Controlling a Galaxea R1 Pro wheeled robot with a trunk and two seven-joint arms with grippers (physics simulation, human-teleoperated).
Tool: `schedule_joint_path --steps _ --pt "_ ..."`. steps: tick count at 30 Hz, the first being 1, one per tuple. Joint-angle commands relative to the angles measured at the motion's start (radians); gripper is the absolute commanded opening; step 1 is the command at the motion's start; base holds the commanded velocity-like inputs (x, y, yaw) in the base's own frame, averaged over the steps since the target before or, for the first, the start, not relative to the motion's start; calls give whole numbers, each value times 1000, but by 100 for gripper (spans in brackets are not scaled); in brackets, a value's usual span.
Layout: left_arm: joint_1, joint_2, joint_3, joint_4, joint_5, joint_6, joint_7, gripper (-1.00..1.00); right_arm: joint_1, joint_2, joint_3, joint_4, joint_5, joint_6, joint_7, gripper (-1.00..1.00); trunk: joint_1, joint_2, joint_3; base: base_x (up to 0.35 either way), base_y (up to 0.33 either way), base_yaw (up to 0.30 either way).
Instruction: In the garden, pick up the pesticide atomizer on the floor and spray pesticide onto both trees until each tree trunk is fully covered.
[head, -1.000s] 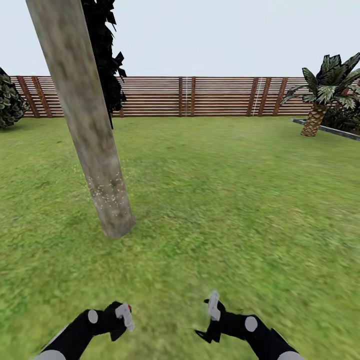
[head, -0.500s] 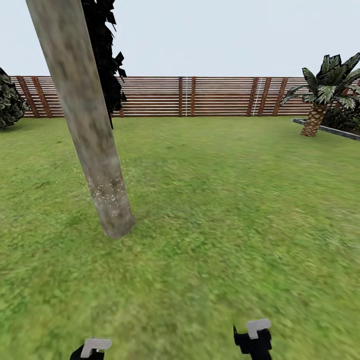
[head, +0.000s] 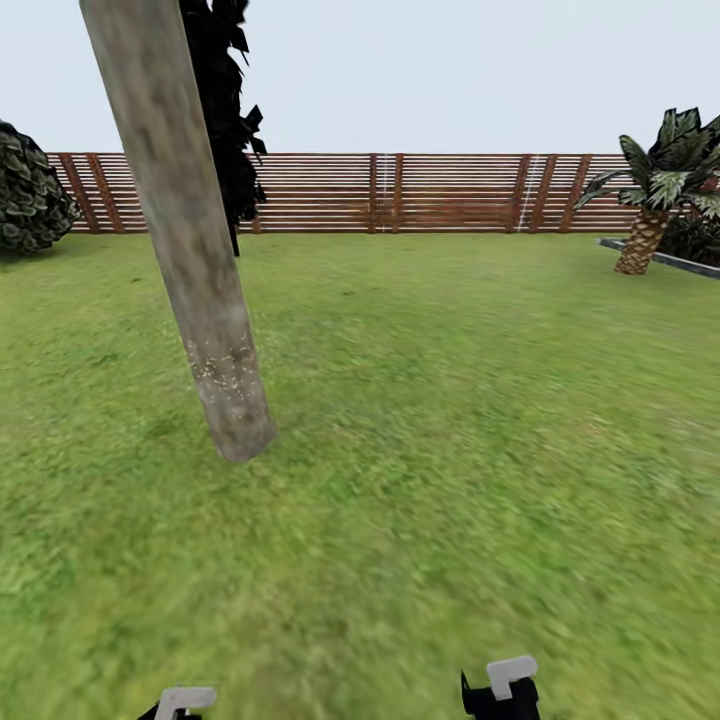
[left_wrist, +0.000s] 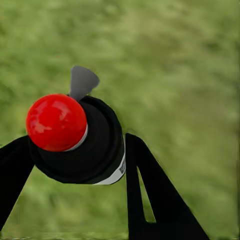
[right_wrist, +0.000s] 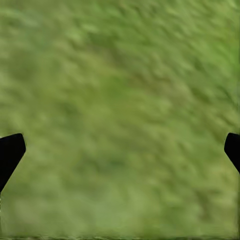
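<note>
The lawn (head: 450, 420) is seen stretching to the fence (head: 400, 192), with a dark bush (head: 30, 200) at its far left edge and a palm (head: 655, 195) at its far right edge. One trunk (head: 195, 250) stands left of centre, leaning in the head view; pale speckles are noted on a band near its base, taken to be spray. The upper trunk appears bare of them, so coverage is judged partial, and the second tree is judged unsprayed as far as can be told.

The atomizer (left_wrist: 80, 135), black with a red cap, is held between the fingers of the left gripper (left_wrist: 75, 165), which is closed on it above the grass. The right gripper (right_wrist: 120, 150) is held wide apart and empty.

Compared with half a second earlier, the whole head view has shifted: trunk, fence and palm sit slightly rightward, and more of the bush is visible. This is attributed to camera motion. Both arms remain low at the bottom edge.
</note>
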Motion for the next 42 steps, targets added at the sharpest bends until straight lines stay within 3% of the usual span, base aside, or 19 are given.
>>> schedule_joint_path --steps 1,14,17,42 --pt "-1 0 5 1 -5 -4 3 -100 0 0 8 1 7 1 -10 100 -1 0 -1 -277 -196 271" --pt "0 10 12 1 103 -3 5 -100 0 10 5 0 3 1 -15 100 -1 0 -1 -268 -173 279" --pt "0 15 44 1 127 -4 4 -100 0 9 1 -3 1 1 -16 100 -1 0 -1 -52 -22 281" --pt "0 19 58 0 139 -5 2 -100 0 9 1 -1 0 1 -17 100 -1 0 -4 -12 21 281"
